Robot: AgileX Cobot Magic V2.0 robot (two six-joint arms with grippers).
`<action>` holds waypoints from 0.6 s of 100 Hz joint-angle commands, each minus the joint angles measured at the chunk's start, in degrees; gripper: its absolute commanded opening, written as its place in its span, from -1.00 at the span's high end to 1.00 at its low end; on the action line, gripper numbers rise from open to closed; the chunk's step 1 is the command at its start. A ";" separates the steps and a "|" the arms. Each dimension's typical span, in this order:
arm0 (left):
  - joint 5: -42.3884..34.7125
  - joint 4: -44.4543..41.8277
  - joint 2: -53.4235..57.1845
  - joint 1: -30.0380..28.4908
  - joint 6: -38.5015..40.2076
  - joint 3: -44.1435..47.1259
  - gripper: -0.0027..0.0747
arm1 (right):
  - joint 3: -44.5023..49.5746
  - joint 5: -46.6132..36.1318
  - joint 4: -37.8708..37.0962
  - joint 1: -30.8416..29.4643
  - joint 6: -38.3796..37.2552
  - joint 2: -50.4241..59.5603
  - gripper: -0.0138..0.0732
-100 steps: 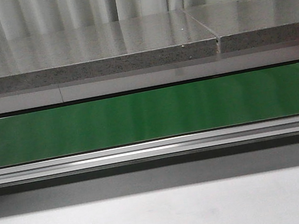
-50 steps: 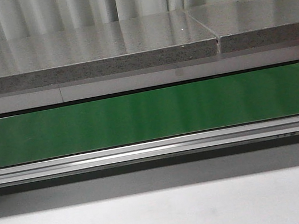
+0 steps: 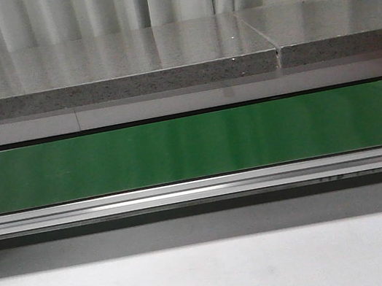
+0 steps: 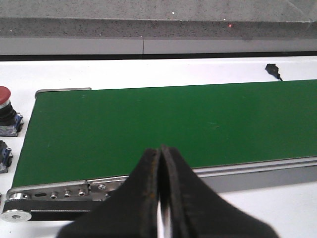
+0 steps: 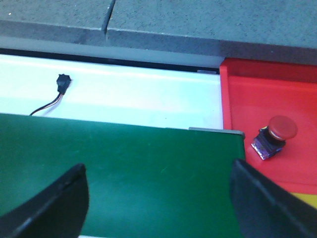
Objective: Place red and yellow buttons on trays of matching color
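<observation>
In the right wrist view a red button (image 5: 275,134) lies on the red tray (image 5: 257,94), just past the end of the green belt (image 5: 129,168). My right gripper (image 5: 157,171) is open above the belt with nothing between its fingers. A sliver of yellow tray (image 5: 308,199) shows beside the red one. In the left wrist view my left gripper (image 4: 161,148) is shut and empty over the belt's near edge. Another red button (image 4: 6,110) stands on the white table beyond the belt's end. No yellow button shows.
The green conveyor belt (image 3: 192,146) runs across the front view, with an aluminium rail (image 3: 199,189) in front and a grey stone slab (image 3: 111,68) behind. A small black connector with wires (image 5: 61,84) lies on the white surface behind the belt. A second switch body (image 4: 4,154) sits by the belt's end.
</observation>
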State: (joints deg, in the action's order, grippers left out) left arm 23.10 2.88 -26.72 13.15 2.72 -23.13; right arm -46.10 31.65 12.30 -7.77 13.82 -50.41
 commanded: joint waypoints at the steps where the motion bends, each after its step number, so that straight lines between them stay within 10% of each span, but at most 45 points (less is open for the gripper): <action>1: -4.30 0.06 -0.21 0.32 0.51 -1.49 0.98 | 1.57 -2.83 -0.16 0.38 0.66 3.22 -0.37; 32: -4.30 0.06 -0.21 0.32 0.51 -1.49 0.98 | 7.34 -2.63 -0.16 0.38 0.66 11.10 0.84; 60: -4.30 0.06 -0.21 0.32 0.51 -1.49 0.98 | 7.34 -2.38 -0.16 0.38 0.66 10.97 0.84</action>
State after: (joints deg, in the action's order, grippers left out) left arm 23.10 2.88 -26.72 13.15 2.72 -23.13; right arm -37.28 32.64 12.20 -7.45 14.00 -39.62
